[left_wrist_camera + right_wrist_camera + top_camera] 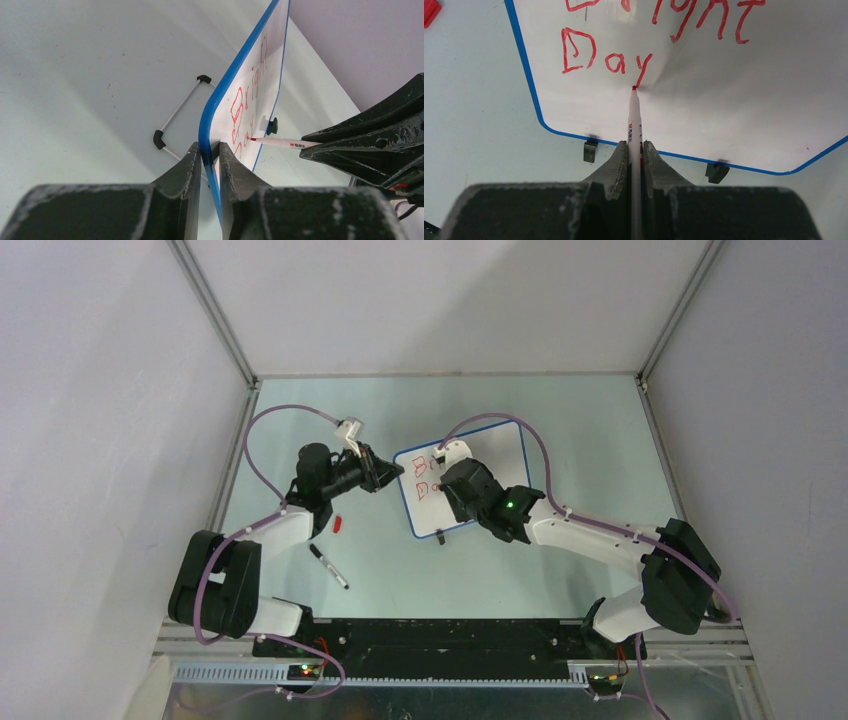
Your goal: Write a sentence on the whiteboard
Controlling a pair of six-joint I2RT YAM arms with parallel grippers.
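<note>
The whiteboard [505, 455] sat on the pale green table [580, 430], about midway between the two arms and turned at a slant. Whether it lay flat or was propped up a little could not be told from above.

The left end effector [210, 150] was closed almost all the way, and its two fingers pinched the board's blue rim at the left edge. The right end effector [635, 150] was clamped tight on a white marker [634, 117], which ran straight out between its fingers toward the board. The marker's red tip met the white surface right at the bottom of the tail of a "y".

The sentence [614, 63] was in red handwriting. The upper line read "Bright", with the tops of its letters cut off in the right wrist view, and the line beneath it read "Day".

Two small black clip feet [590, 150] sat along the blue rim nearest the right wrist camera. In the left wrist view a thin metal rod [181, 107] with black end caps lay just beside the board's rim, on the side away from the writing.

Near the left arm a small red cap [338, 524] lay on the table, apart from the board. Closer to the arm bases a black pen [328, 566] lay at a slant, touching neither arm.
</note>
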